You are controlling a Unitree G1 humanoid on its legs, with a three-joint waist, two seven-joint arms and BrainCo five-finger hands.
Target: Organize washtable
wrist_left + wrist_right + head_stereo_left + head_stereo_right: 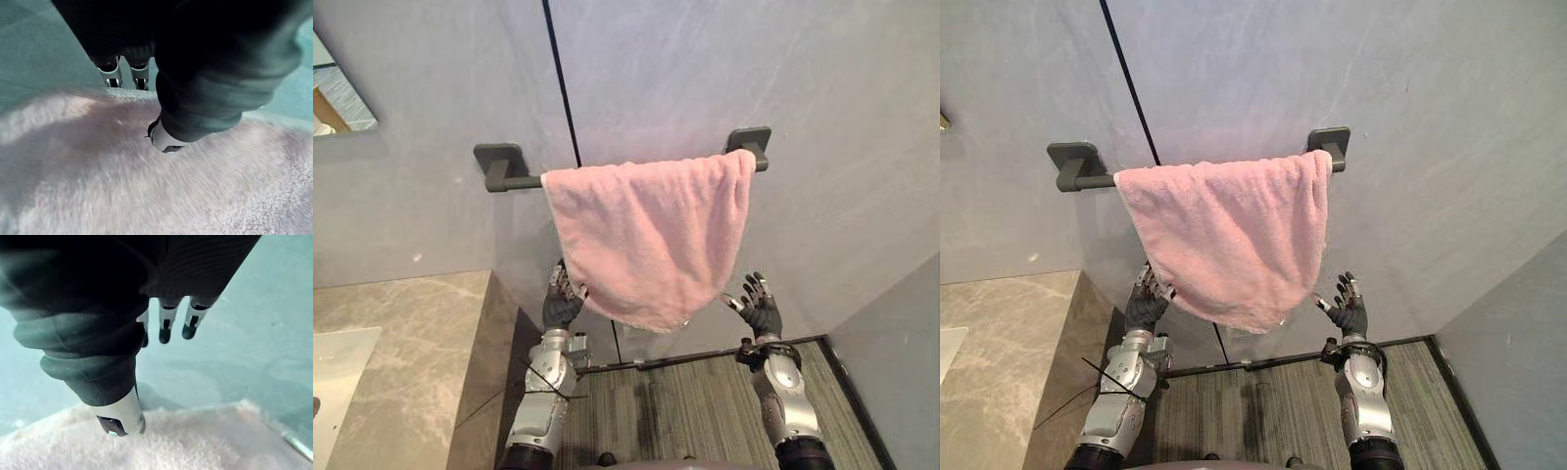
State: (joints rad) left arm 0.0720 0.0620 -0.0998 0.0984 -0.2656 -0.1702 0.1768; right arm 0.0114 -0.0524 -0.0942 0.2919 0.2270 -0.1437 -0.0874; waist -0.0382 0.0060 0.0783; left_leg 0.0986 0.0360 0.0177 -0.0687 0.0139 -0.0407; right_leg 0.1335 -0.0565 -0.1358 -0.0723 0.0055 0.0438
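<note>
Nearest, right hand (764, 315) hangs spread beside the towel (646, 235) hem; left hand (560, 305) meets its other edge, grip I cannot tell.

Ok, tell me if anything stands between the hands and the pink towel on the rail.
Nothing visible does. The towel hangs over the rail; the left hand is at its lower left edge, the right hand open beside its lower right corner, with nothing between.

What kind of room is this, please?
Probably a bathroom: a pink fluffy towel hangs on a dark grey wall-mounted bar, beside a beige marble-look counter with a white basin.
</note>
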